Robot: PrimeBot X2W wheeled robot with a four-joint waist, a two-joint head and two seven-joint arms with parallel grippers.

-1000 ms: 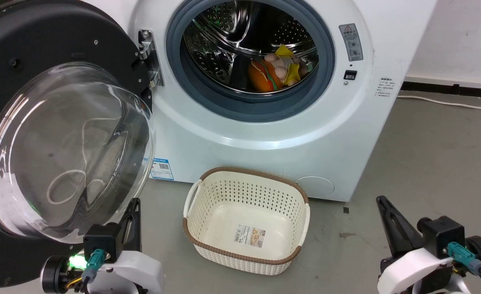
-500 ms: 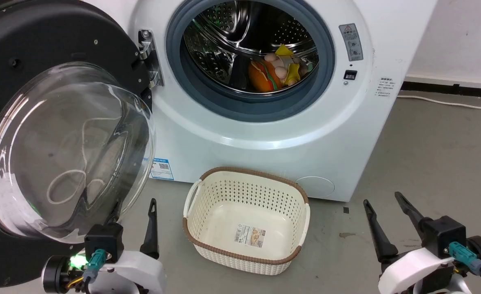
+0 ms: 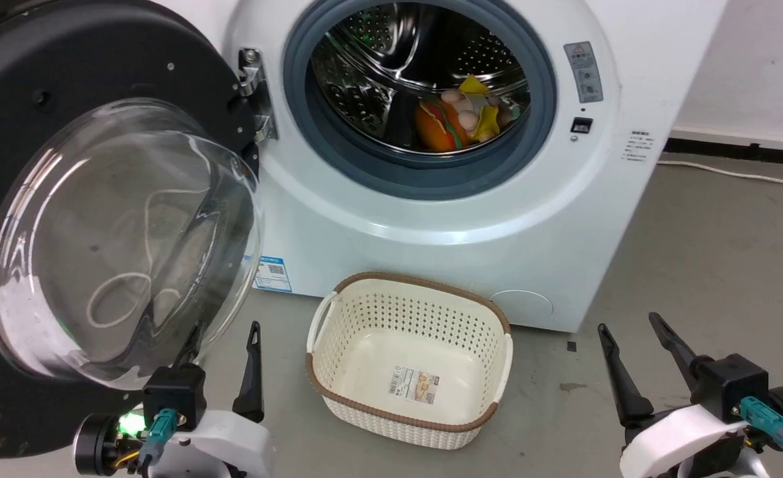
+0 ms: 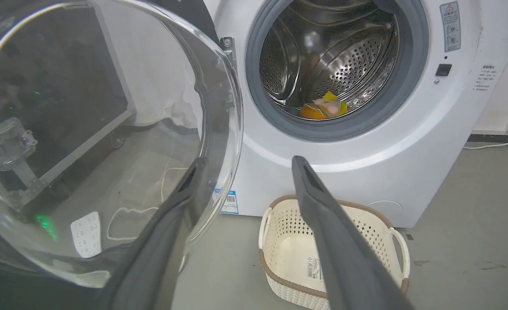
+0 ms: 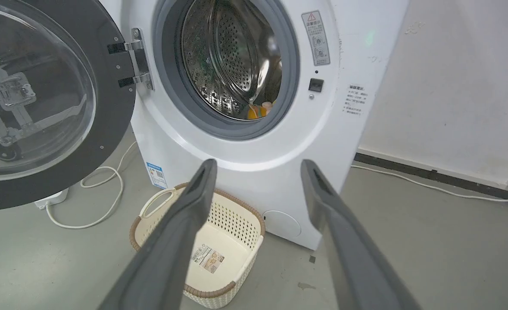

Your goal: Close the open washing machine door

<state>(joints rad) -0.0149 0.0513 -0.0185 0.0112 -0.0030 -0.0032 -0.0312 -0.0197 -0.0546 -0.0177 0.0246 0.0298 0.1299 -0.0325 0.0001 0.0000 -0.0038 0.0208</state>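
The white washing machine (image 3: 431, 226) stands ahead with its steel drum exposed. Its door (image 3: 99, 60), black-framed with a bulging clear glass bowl, hangs wide open on the metal hinge at the left. My left gripper (image 3: 225, 328) is open at the lower left, just below the bowl's lower right edge, holding nothing. In the left wrist view the left gripper (image 4: 250, 159) has one finger overlapping the door (image 4: 107, 129) glass. My right gripper (image 3: 628, 322) is open and empty at the lower right, apart from the machine. The right wrist view looks past the right gripper (image 5: 259, 161) at the washing machine (image 5: 245, 172).
A cream perforated basket (image 3: 418, 282) with a brown rim sits on the floor before the machine, between my grippers. Colourful toys (image 3: 457, 123) lie in the drum. A white cable (image 3: 730, 174) runs along the floor at the right wall; another cable (image 5: 107, 206) loops under the door.
Both grippers went from shut to open. The head camera shifted a little, so the whole picture moved slightly right.
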